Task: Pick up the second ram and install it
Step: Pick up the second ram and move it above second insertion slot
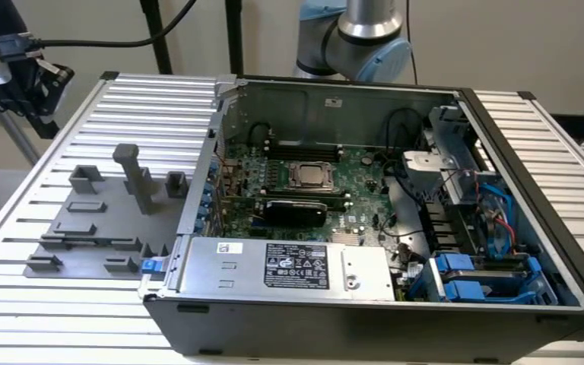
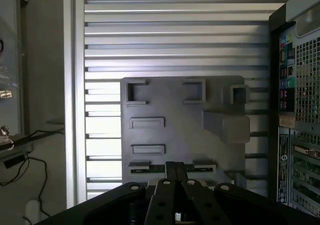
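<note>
In the wrist view the second ram [image 2: 148, 169] is a thin dark green strip lying along the near edge of the grey holder plate [image 2: 170, 135], held between two low blocks. My gripper [image 2: 175, 171] hangs high above it with its two narrow fingers pressed together and nothing between them. The fingers hide the middle of the stick. In the exterior view the black tool head [image 1: 13, 72] is high at the exterior view's left, above the holder plate [image 1: 89, 228]. The open PC case shows the CPU socket [image 1: 312, 176] and long black memory slots [image 1: 307, 150] behind it.
A tall grey block [image 1: 134, 179] and several low holder blocks stand on the plate. The case wall [image 1: 195, 220] with its rear ports rises just beside the plate. The power supply [image 1: 292, 266] and blue drive bays [image 1: 474, 277] fill the case's near side. A cable [image 1: 109, 42] trails from the tool head.
</note>
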